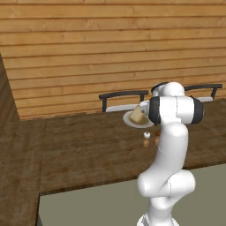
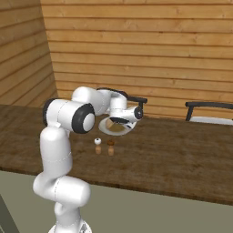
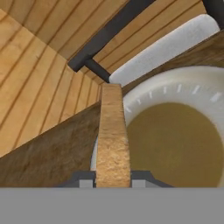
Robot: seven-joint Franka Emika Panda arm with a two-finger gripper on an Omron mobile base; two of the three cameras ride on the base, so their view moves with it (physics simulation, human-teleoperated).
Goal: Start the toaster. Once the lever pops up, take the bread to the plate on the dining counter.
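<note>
My gripper (image 3: 113, 178) is shut on the bread (image 3: 113, 135), a tan slice seen edge-on that stands upright between the two fingertips (image 3: 85, 179). The slice hangs over the near-left rim of the round off-white plate (image 3: 175, 89), which has a brownish centre. In the left base view the bread (image 1: 137, 114) shows tilted above the plate (image 1: 127, 118), just left of my wrist. The plate (image 2: 116, 132) lies on the dark-brown dining counter (image 1: 79, 145), near its far edge. The toaster and the lever are out of view.
Two small shakers (image 1: 146, 139) (image 1: 157, 140) stand on the counter just in front of the plate. Dark chairs (image 1: 123, 98) (image 2: 209, 109) sit behind the counter's far edge, against a wood-plank wall. A pale-grey front panel lies below the counter's near edge.
</note>
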